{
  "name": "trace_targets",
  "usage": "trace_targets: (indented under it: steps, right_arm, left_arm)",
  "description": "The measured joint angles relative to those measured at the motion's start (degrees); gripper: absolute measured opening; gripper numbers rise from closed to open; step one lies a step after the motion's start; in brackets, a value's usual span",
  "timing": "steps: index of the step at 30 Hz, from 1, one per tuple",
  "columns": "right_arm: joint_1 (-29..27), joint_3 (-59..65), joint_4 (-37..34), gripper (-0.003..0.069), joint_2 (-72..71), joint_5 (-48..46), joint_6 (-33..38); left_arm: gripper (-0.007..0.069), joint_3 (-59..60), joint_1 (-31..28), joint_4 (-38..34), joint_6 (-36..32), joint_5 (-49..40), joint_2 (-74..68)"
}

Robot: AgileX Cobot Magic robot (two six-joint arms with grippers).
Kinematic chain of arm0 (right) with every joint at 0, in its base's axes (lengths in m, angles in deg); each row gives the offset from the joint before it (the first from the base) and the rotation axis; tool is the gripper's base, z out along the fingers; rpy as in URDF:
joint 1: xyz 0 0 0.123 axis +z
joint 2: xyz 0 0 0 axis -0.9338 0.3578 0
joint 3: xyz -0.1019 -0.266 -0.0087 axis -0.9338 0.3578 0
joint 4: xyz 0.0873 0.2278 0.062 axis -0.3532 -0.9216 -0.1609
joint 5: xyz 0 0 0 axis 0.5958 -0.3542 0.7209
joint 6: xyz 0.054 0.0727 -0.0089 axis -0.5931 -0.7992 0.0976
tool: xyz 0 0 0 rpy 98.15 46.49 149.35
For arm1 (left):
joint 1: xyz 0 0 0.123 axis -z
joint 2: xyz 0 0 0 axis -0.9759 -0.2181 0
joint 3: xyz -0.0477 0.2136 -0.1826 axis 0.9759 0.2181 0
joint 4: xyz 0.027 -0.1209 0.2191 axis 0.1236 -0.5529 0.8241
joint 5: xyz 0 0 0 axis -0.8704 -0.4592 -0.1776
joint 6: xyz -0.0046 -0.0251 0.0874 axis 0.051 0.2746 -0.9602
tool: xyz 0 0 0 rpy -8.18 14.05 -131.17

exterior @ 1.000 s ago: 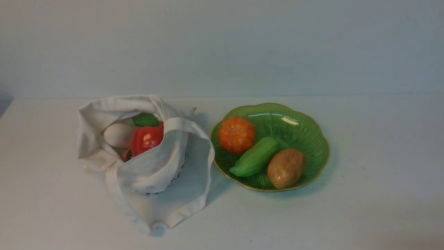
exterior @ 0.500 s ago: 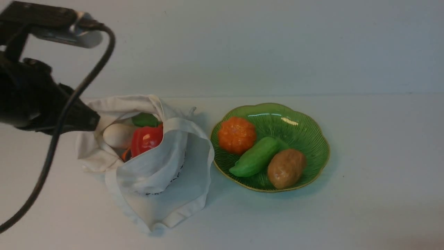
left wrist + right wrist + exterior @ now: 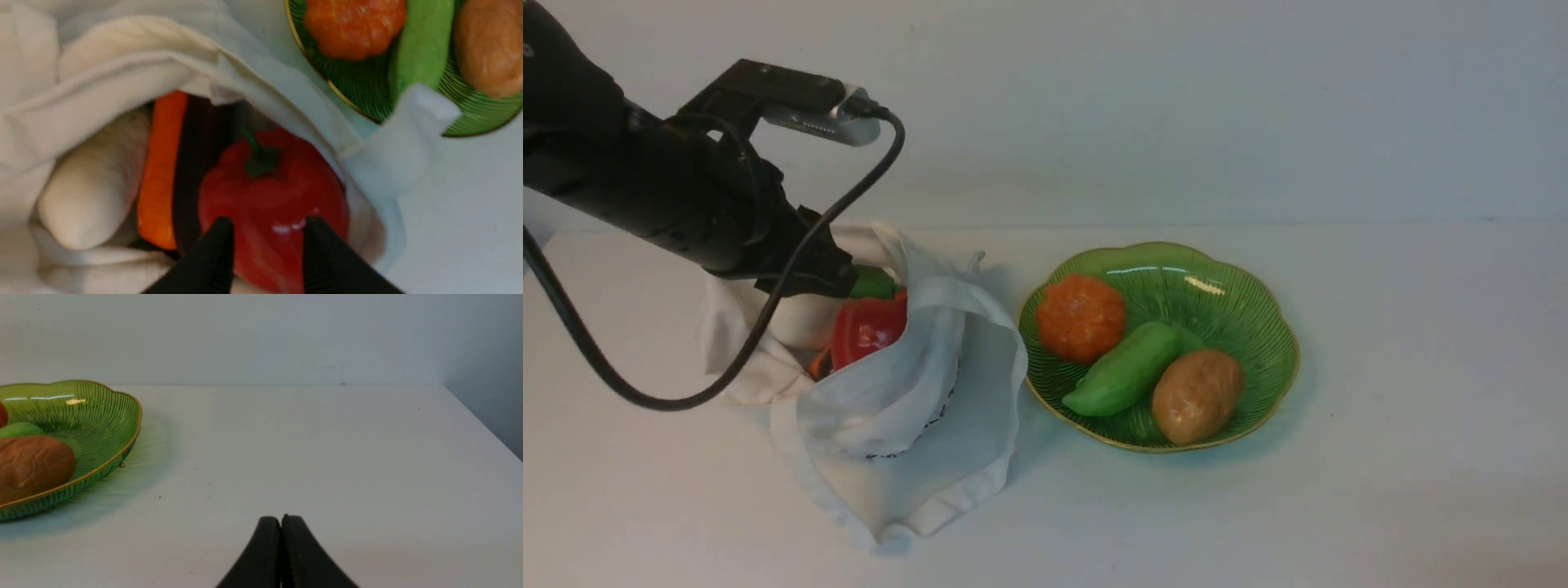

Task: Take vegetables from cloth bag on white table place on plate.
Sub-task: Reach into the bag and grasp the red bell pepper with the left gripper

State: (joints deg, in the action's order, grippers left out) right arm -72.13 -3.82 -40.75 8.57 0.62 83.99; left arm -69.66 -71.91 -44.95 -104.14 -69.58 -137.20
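The red bell pepper [image 3: 866, 331] lies in the open mouth of the off-white cloth bag [image 3: 907, 392] on the white table [image 3: 1421, 408]. My left gripper [image 3: 833, 282] is above the bag's mouth, not yet in it. In the left wrist view it is open [image 3: 267, 228], its two black fingers spread just over the pepper [image 3: 269, 183], without closing on it; the bag's cloth [image 3: 122, 53] folds around it. The green plate [image 3: 1258, 327] stands right of the bag. My right gripper [image 3: 281, 519] is shut and empty, low over bare table right of the plate [image 3: 102, 416]; it is out of the front view.
On the plate lie a bumpy orange piece [image 3: 1081, 317], a green cucumber-like piece [image 3: 1127, 369] and a brown potato [image 3: 1196, 394]. In the bag, beside the pepper, are a white piece [image 3: 90, 192], an orange carrot [image 3: 161, 171] and a green piece [image 3: 876, 282].
My left arm has come in from the left and moved right and down to the bag's mouth. The bag, the pepper and the plate have not moved.
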Motion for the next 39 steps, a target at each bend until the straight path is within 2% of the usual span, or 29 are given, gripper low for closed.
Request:
trace_targets:
  steps: [3, 5, 7, 9, 16, 24, 29, 39]
  right_arm:
    - [0.0, 0.0, 0.0, -0.001, 0.0, 0.0, 0.0]
    - [0.0, 0.0, 0.0, -0.001, 0.0, 0.0, 0.0]
    - [0.0, 0.0, 0.0, -0.001, 0.0, 0.0, 0.0]
    - [0.0, 0.0, 0.0, -0.001, 0.0, 0.0, 0.0]
    - [0.0, 0.0, 0.0, -0.001, 0.0, 0.0, 0.0]
    - [0.0, 0.0, 0.0, -0.001, 0.0, 0.0, 0.0]
    - [0.0, 0.0, 0.0, -0.001, 0.0, 0.0, 0.0]
    - [0.0, 0.0, 0.0, -0.001, 0.0, 0.0, 0.0]
  left_arm:
    - [0.0486, -0.07, 0.0, -1.12, 0.0, 0.93, -1.49]
    - [0.058, -0.07, 0.0, -1.53, -0.21, 1.13, -2.48]
    - [0.065, -0.07, 0.0, -1.61, -0.52, 1.35, -3.47]
    - [0.0678, -0.07, 0.0, -1.61, -0.63, 1.52, -4.67]
    - [0.0683, -0.07, 0.0, -2.41, -0.64, 1.64, -7.38]
    - [0.0646, -0.22, 0.0, -6.71, -0.58, -1.26, -8.92]
    - [0.0646, -0.47, 0.0, -6.9, -0.58, -3.2, -8.92]
    - [0.0634, -0.59, 0.0, -7.54, -0.91, -1.65, -10.93]
